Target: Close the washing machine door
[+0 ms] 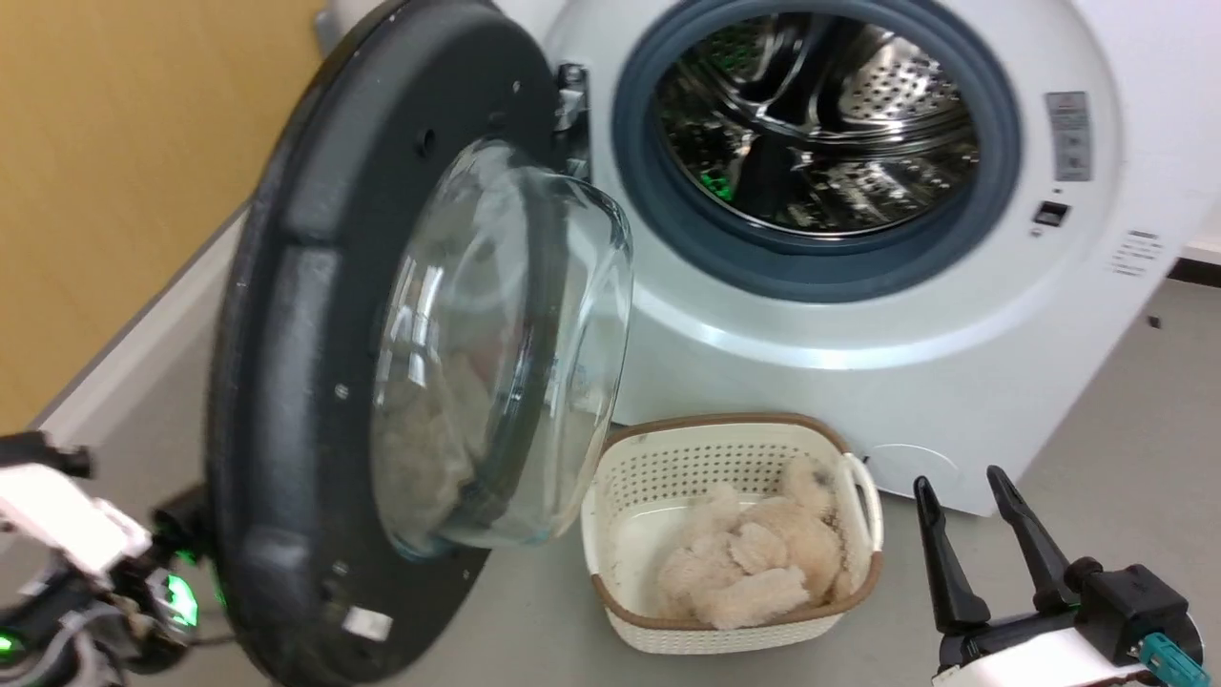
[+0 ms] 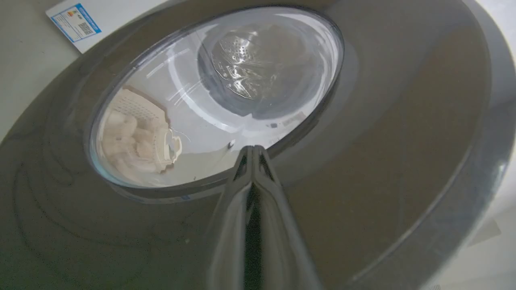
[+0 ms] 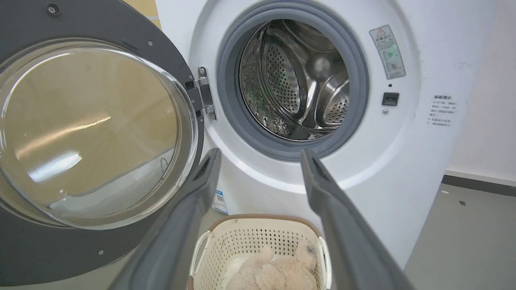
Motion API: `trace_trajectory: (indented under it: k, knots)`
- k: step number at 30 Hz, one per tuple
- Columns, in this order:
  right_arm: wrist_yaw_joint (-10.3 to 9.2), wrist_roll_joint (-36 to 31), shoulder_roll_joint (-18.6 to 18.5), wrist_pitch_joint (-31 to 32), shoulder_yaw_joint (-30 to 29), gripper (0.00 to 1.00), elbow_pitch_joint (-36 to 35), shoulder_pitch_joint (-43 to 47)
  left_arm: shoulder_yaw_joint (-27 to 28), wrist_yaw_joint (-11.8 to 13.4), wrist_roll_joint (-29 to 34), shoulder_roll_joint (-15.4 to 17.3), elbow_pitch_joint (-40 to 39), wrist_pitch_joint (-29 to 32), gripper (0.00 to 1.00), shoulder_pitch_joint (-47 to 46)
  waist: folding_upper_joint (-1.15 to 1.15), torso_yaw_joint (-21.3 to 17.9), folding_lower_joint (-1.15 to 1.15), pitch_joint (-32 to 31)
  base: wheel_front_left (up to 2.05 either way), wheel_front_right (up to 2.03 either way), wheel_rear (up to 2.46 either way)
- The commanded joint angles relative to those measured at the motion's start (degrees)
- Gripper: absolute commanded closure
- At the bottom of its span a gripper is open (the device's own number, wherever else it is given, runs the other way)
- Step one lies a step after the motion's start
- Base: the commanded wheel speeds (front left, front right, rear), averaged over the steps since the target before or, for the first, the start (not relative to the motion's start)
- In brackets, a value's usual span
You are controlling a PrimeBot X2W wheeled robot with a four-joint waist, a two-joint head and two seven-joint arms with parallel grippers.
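**Door swung wide, left gripper placed to push it shut**

Head view: the washing machine door (image 1: pixel 286 382) stands open at frame left, well apart from the washing machine (image 1: pixel 954 363) at upper right. The right gripper (image 1: pixel 959 479) waits at lower right, fingers apart.
Left wrist view: the left gripper (image 2: pixel 252 151), fingers together, points at the door's outer face below the window; I cannot tell if it touches.
Right wrist view: this adds the hinge (image 3: pixel 203 94) and the basket (image 3: pixel 258 225) below.
The push looks about to begin, and it calls for a steady sweep round the hinge.
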Motion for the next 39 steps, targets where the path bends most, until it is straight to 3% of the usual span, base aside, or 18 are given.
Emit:
trace_trajectory:
  k: [1,2,5,7,17,30,39]
  knots:
    - [0.03,-0.23,0.21,-0.26,-0.26,0.00,-0.09,1.05,-1.29,0.43,-0.52,-1.46,-1.82,1.01,1.00,1.87,0.00,-1.45,0.00,-0.27,0.00,0.00,0.00]
    - [0.03,-0.36,0.30,-0.26,-0.60,0.00,-0.25,1.17,-3.98,1.65,-1.68,-3.53,-6.12,2.43,1.00,4.69,0.00,-3.30,0.00,0.02,0.00,0.00,0.00]
    - [0.03,-0.50,0.28,-0.26,-0.65,0.00,-0.42,1.00,-7.10,2.99,-3.77,-4.57,-9.57,2.60,1.00,7.35,0.00,-5.64,0.00,0.78,0.00,0.00,0.00]
    - [0.03,-0.61,0.07,-0.26,-0.75,0.00,-0.61,0.52,-12.94,3.84,-7.44,-4.89,-12.82,0.43,1.00,11.00,0.00,-9.22,0.00,2.03,0.00,0.00,0.00]
    - [0.03,-0.71,-0.46,-0.26,-0.90,0.00,-1.19,-0.92,-24.97,1.64,-14.36,-4.93,-14.00,-9.97,1.00,14.70,0.00,-18.72,0.00,5.79,0.00,0.00,0.00]
    - [0.03,-0.35,0.64,-0.26,-0.59,0.00,-1.87,-2.87,-34.57,-3.64,-18.74,-4.93,-4.75,-30.32,1.00,5.71,0.00,-31.50,0.00,11.71,0.00,0.00,0.00]
    - [0.03,0.01,1.62,-0.26,-0.21,0.00,-1.76,-3.48,-36.96,-6.27,-19.03,-4.94,6.33,-48.57,1.00,-6.46,0.00,-36.35,0.00,13.69,0.00,0.00,0.00]
